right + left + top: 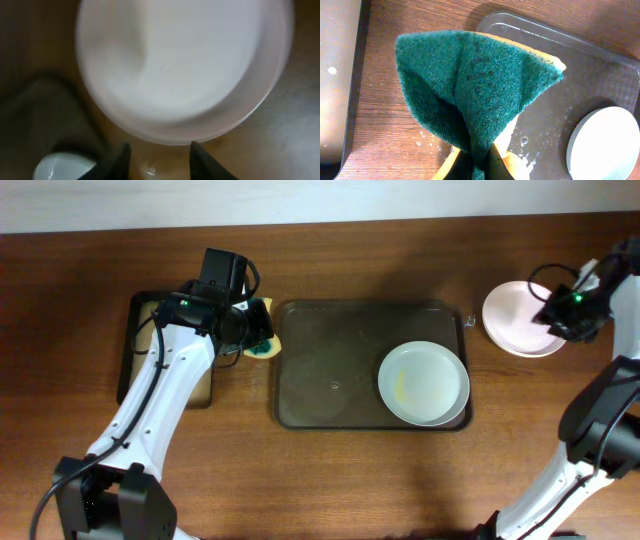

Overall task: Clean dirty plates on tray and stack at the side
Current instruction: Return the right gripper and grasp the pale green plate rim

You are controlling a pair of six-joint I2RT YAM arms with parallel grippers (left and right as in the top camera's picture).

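Left gripper (479,167) is clamped on a floppy green-and-yellow sponge (475,85) at the big dark brown tray (330,380)'s left rim, tray's left half bare, smeared white plate (423,383) tucked in its near-right corner, right gripper (160,152) spread apart at another white plate (520,320)'s edge on the wooden table (400,480).

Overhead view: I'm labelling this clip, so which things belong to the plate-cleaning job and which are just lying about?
Job in hand:
- dark brown tray
- smeared plate on it
- plate set aside to the right
- green sponge in the left gripper

Lying about:
- small black tray at the left
- table
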